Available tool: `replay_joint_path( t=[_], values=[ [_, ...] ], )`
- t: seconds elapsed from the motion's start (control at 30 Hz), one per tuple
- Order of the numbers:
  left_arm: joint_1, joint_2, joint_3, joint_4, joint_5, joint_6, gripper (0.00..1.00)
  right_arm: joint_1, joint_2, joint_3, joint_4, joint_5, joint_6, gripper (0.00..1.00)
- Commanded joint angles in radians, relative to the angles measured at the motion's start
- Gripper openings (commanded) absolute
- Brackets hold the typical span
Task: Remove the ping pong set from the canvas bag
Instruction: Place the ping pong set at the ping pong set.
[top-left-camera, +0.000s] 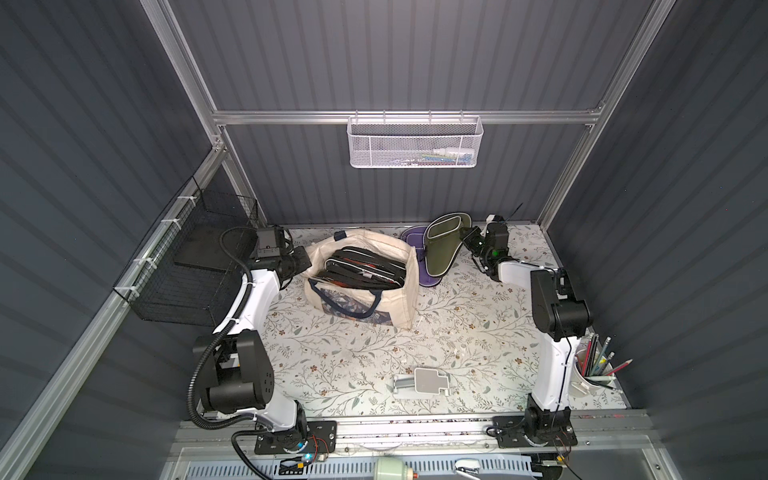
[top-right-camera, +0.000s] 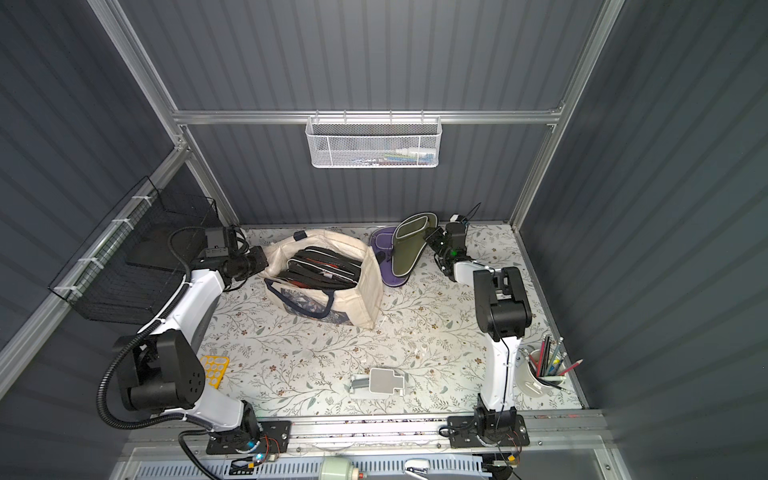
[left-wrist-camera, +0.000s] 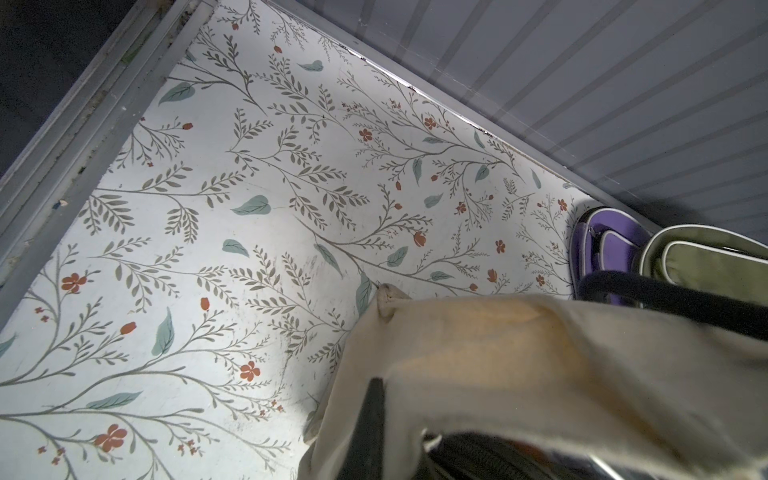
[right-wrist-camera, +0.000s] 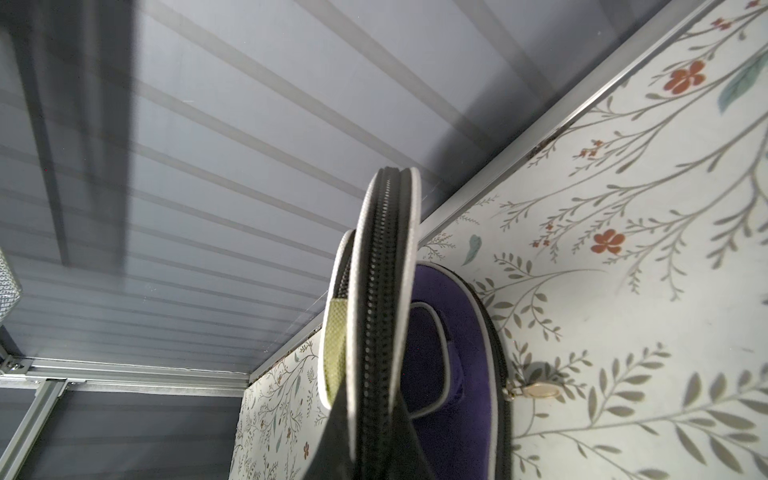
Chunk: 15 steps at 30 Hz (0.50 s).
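The cream canvas bag (top-left-camera: 399, 291) (top-right-camera: 370, 286) stands open at the back middle of the table, with black zipped cases (top-left-camera: 361, 268) (top-right-camera: 320, 266) inside it. My left gripper (top-left-camera: 305, 262) (top-right-camera: 266, 262) is shut on the bag's left rim; in the left wrist view the cloth (left-wrist-camera: 540, 361) is pinched between its fingers (left-wrist-camera: 370, 415). My right gripper (top-left-camera: 467, 239) (top-right-camera: 432, 241) is shut on an olive paddle-shaped case (top-left-camera: 444, 245) (right-wrist-camera: 386, 291), held tilted to the right of the bag. Under it a purple case (top-left-camera: 428, 278) (right-wrist-camera: 457, 353) lies flat on the table.
A black wire basket (top-left-camera: 195, 274) hangs on the left wall behind my left arm. A white mesh basket (top-left-camera: 415, 141) hangs on the back wall. A pencil cup (top-left-camera: 590, 374) stands front right, a white bracket (top-left-camera: 424, 382) lies front middle, and a yellow tray (top-right-camera: 216, 370) front left.
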Motion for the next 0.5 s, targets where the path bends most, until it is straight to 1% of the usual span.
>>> replay_joint_path(
  t=[0.0,0.07,0.17,0.47],
  values=[
    [0.025,0.019,-0.006,-0.031,-0.056,0.014,0.00,-0.007,0.007,0.024,0.033,0.005,0.006,0.04],
    [0.025,0.020,-0.006,-0.031,-0.055,0.014,0.00,-0.009,0.008,0.019,0.029,0.009,0.006,0.14],
    [0.025,0.019,-0.006,-0.031,-0.056,0.014,0.00,-0.013,0.008,0.014,0.012,0.016,0.002,0.32],
    [0.025,0.020,-0.006,-0.031,-0.056,0.013,0.00,-0.019,0.019,0.010,-0.029,0.020,0.013,0.58]
  ],
)
